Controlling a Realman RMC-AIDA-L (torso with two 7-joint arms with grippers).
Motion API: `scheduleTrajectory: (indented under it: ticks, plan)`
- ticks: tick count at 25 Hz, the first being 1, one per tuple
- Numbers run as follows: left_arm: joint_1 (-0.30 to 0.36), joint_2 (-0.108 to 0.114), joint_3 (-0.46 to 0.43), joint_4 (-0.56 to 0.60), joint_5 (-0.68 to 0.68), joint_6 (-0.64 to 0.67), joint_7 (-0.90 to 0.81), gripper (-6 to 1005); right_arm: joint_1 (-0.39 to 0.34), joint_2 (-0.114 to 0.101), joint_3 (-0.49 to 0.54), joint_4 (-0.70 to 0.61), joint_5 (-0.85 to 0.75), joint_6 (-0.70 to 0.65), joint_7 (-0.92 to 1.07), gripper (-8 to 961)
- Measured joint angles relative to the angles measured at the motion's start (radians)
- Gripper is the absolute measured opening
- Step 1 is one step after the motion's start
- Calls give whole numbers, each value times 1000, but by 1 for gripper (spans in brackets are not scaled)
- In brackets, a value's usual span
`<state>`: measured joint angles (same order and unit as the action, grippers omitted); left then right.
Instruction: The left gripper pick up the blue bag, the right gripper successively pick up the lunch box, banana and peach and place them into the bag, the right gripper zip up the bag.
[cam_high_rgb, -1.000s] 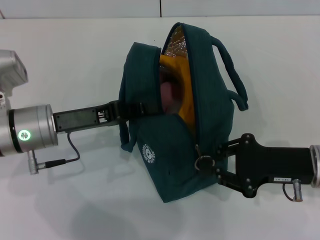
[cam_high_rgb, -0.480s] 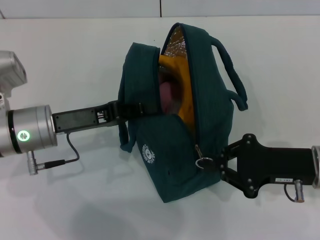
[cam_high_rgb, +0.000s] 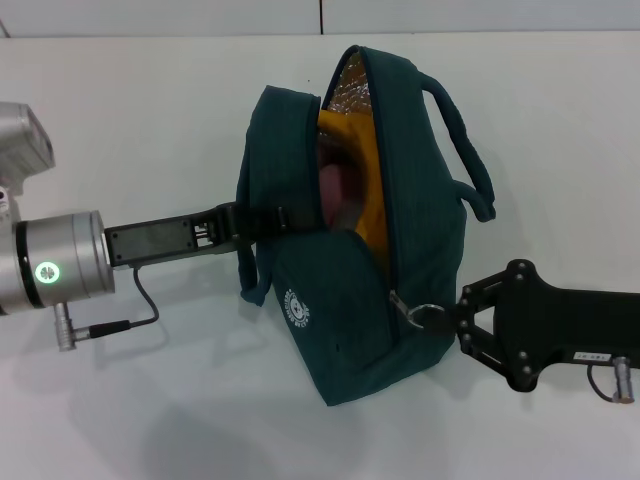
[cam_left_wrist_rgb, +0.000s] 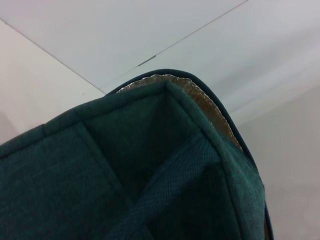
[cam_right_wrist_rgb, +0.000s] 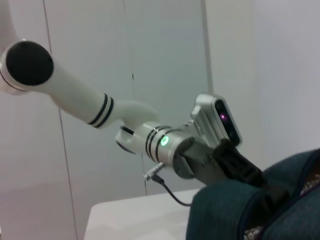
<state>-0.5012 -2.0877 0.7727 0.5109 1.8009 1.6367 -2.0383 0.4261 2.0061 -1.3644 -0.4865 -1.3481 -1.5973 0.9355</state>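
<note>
One dark teal bag (cam_high_rgb: 360, 260) upright near the middle of the white desk (cam_high_rgb: 150, 110), mouth partly unzipped and gaping along the top edge. Inside the opening: a strip of silver foil lining (cam_high_rgb: 350, 90), a yellow-orange sheet of material (cam_high_rgb: 368, 170) against the far wall, and a patch of pink peach (cam_high_rgb: 335, 190) just beside it. Lunch box not visible from any view. Two carry handles on the bag, one arching off its right side (cam_high_rgb: 462, 130), one looping down on the left. A round white logo patch (cam_high_rgb: 297, 306) on the near face.

Left end effector (cam_high_rgb: 262, 222) reaching in level from the left, fingers clamped on the bag's near rim and strap, holding the mouth apart; slim black link behind it, then a silver wrist with a green light (cam_high_rgb: 48, 270) and a thin black cable (cam_high_rgb: 130, 318) trailing onto the desk. Left wrist view filled with teal fabric and a sliver of foil edge.

Right end effector (cam_high_rgb: 450, 318) coming in low from the right, arm roughly level, fingertips closed down around the metal ring of the zipper pull (cam_high_rgb: 428, 315) at the bag's lower right corner. Desk behind the bag body in plain view.
</note>
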Motion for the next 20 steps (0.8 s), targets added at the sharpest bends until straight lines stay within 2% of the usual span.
scheduleTrajectory:
  ticks: [11,20]
  plan:
    - [8,0,-2,-10,-1,15,55,55,-2,6,24,-6,-4,-23,-10,10]
    - [23,-1,-7,-11,-61,14,175,174,2,8,25,-14,9,-24,-11,10]
